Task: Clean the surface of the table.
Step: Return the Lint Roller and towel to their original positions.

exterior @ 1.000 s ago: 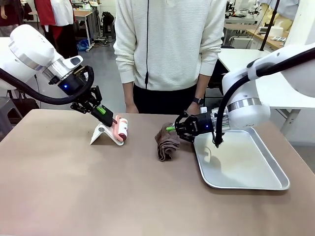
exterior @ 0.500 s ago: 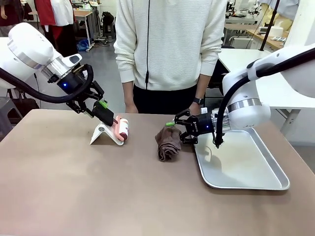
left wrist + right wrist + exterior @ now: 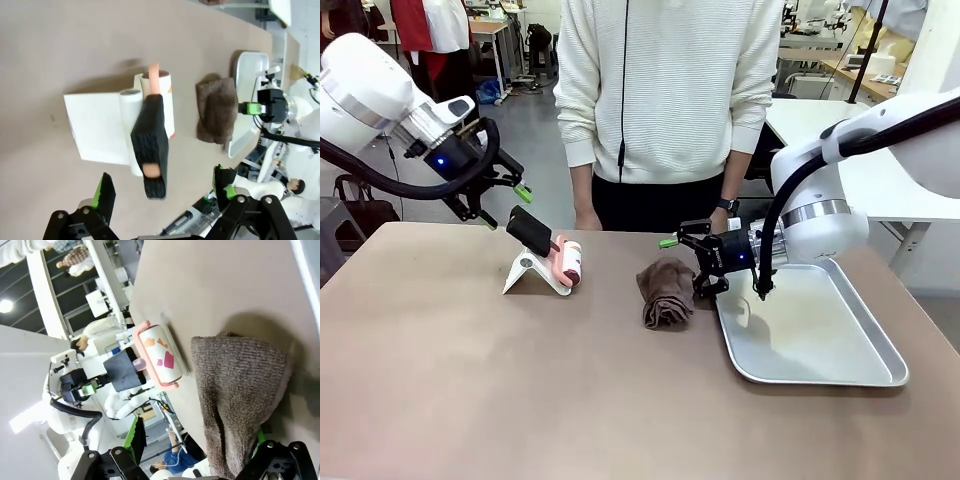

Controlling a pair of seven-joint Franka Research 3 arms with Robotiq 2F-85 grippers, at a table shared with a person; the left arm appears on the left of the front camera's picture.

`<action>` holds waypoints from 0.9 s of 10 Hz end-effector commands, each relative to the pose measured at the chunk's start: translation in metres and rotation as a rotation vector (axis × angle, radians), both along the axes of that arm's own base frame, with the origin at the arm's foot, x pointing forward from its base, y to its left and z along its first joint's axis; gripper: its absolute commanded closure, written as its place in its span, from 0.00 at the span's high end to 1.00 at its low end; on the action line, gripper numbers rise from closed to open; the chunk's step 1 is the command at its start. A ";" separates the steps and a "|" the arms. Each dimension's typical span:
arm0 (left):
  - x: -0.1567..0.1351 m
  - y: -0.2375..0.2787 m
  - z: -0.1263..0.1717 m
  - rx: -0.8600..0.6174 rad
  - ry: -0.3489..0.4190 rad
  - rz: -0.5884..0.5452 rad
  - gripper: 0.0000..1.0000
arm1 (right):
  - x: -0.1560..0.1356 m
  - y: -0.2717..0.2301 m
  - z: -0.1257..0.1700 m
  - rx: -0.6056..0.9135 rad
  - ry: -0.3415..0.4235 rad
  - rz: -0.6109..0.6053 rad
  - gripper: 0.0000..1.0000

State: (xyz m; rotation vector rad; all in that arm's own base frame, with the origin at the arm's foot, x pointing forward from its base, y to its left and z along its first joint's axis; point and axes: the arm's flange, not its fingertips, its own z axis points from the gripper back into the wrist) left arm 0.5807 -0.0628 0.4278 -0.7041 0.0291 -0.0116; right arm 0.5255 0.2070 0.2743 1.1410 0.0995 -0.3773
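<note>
The taupe-brown table [image 3: 520, 400] carries a lint roller [image 3: 568, 262] on a white stand [image 3: 523, 272], its black handle [image 3: 530, 232] pointing up and left. My left gripper [image 3: 505, 207] hangs open just beyond the handle, touching nothing. From the left wrist, the handle [image 3: 152, 145] sits ahead of the spread fingers of the gripper [image 3: 165, 192]. A crumpled brown cloth [image 3: 665, 292] lies at mid-table. My right gripper [image 3: 688, 268] is open at its right edge. In the right wrist view the cloth [image 3: 240, 390] reaches down between the open fingers [image 3: 135, 435].
A shallow silver tray [image 3: 810, 325] lies right of the cloth, under my right arm. A person in a white sweater [image 3: 665, 90] stands at the far edge, hands down by the table. The near half of the table is bare.
My left gripper let go of the roller's handle, opened and drew back up and to the left. My right gripper opened off the cloth, which now lies loose.
</note>
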 end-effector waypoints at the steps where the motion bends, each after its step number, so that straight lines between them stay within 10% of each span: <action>1: -0.029 0.013 0.013 -0.073 -0.004 -0.019 1.00 | 0.003 0.012 0.030 -0.123 -0.027 0.064 1.00; 5: -0.079 0.036 0.026 -0.153 -0.053 -0.066 1.00 | 0.014 0.033 0.101 -0.617 -0.114 0.115 1.00; 9: -0.099 0.063 0.030 -0.231 -0.041 -0.130 1.00 | -0.005 -0.007 0.154 -0.494 -0.211 0.010 1.00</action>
